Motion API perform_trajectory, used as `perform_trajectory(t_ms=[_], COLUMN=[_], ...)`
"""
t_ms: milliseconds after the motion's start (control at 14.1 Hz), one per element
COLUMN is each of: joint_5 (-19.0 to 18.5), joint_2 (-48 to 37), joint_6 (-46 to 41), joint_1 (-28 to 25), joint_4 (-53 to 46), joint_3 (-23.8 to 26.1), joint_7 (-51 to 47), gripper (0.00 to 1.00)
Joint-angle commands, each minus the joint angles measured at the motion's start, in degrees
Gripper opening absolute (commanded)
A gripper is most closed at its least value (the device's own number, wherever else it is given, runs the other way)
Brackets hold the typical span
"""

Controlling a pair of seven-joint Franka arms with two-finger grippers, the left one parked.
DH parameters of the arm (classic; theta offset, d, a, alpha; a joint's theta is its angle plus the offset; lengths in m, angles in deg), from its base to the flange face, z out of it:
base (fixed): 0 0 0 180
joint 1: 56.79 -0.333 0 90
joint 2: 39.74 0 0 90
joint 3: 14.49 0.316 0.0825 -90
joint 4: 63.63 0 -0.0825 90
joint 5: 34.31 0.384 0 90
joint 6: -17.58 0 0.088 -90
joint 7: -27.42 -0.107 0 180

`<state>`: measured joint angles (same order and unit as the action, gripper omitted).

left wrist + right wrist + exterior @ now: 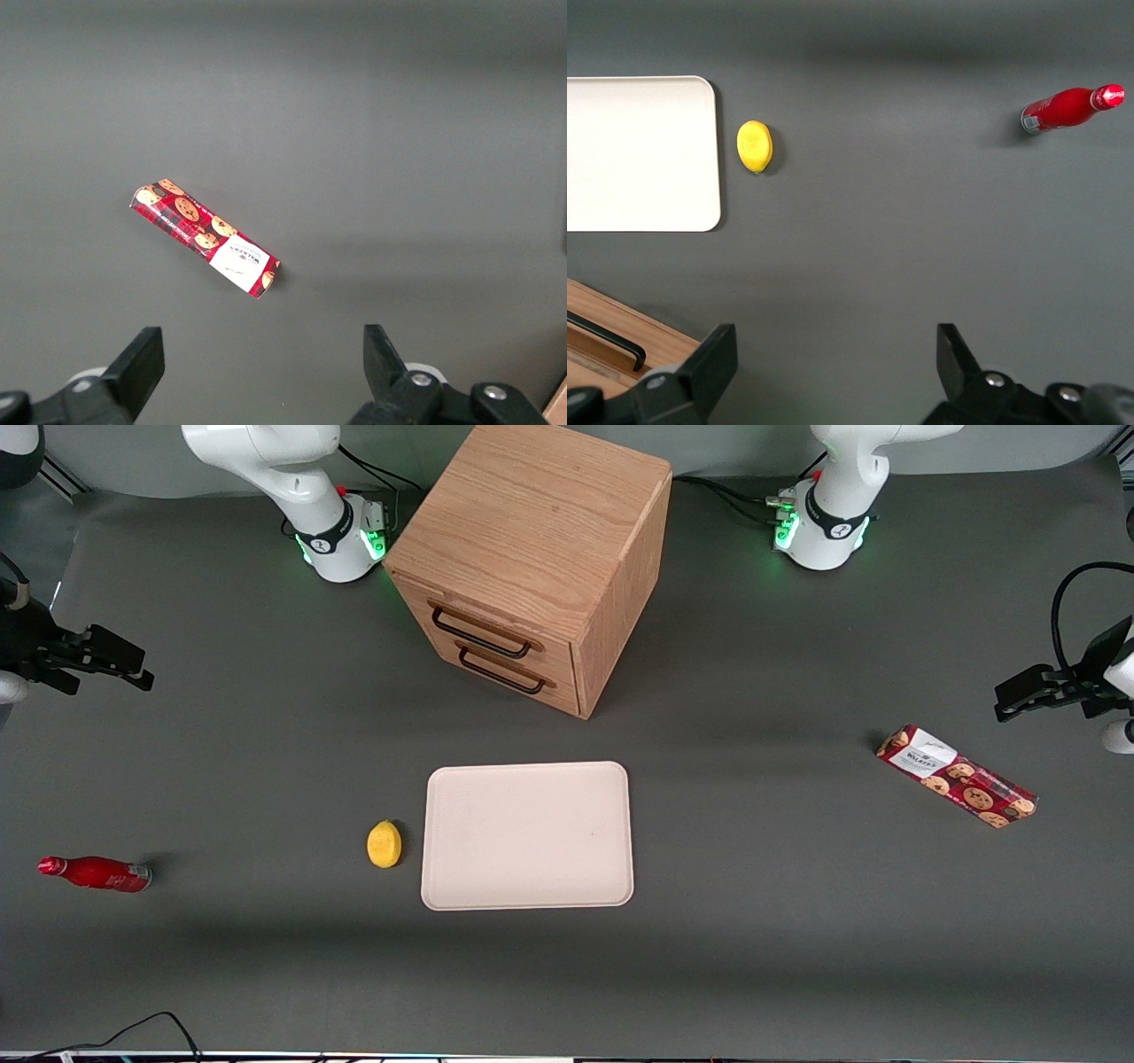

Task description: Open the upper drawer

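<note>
Dark grey table (780,921) carries an oak cabinet (540,540) as landmark. The upper drawer (483,631) is seen shut in the cabinet front, above the lower drawer (505,671). A cream tray (528,835) lies in front of the cabinet, a lemon (384,843) just beside the tray. The gripper (133,669) is held above the table, well apart from the cabinet toward the working arm's end, jaws spread wide, nothing held. A red bottle (96,873) lies nearer the front camera than the gripper.
</note>
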<state>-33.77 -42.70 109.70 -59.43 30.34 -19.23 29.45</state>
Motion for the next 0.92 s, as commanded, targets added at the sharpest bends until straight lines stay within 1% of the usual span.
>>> perform_trajectory(t_ms=[0,852], joint_5=[0.25,0.16], joint_2=[-0.02,0.07], joint_6=[-0.27,-0.27], joint_1=[0.71,0.71], joint_4=[-0.63,-0.63], joint_3=[0.44,0.44], joint_7=[-0.28,0.86], gripper=[1.0,1.0])
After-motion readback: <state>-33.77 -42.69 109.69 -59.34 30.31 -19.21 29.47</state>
